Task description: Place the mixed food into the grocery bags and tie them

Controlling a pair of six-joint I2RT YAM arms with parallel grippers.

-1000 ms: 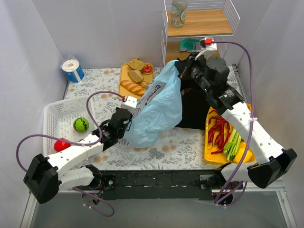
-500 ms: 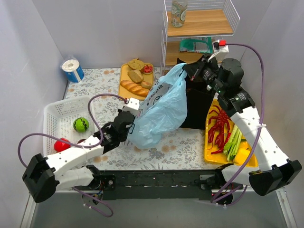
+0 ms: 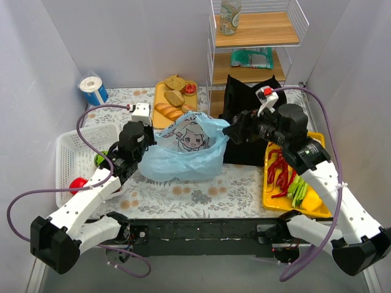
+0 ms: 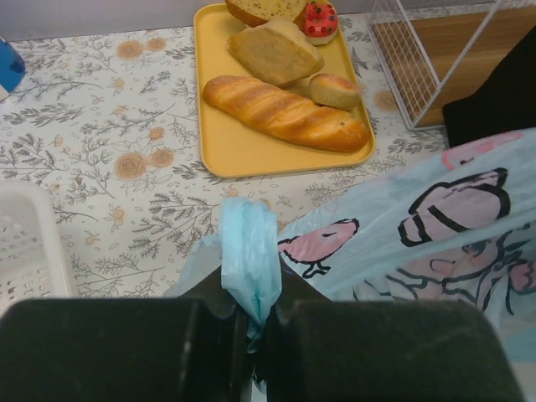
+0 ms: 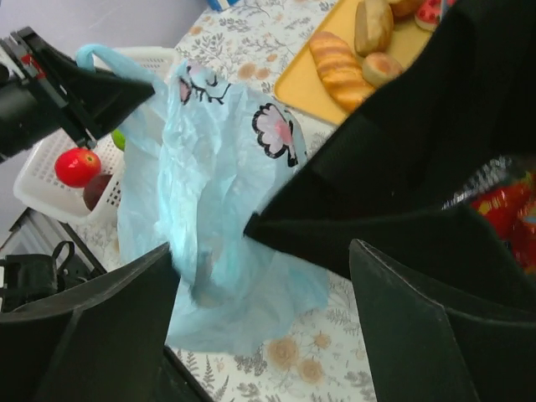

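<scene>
Pinching the blue bag [image 3: 183, 155] handle, the left gripper [image 4: 255, 316] is clamped; the right gripper [image 5: 261, 251] gapes beside the black bag [image 5: 402, 142].

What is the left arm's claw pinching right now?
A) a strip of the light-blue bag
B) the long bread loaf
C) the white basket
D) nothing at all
A: in the left wrist view the left gripper is shut on a twisted strip of the light-blue bag, while the bread loaf lies apart from it.

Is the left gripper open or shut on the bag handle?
Shut: the left gripper pinches the light-blue bag's handle, jaws closed together.
</scene>
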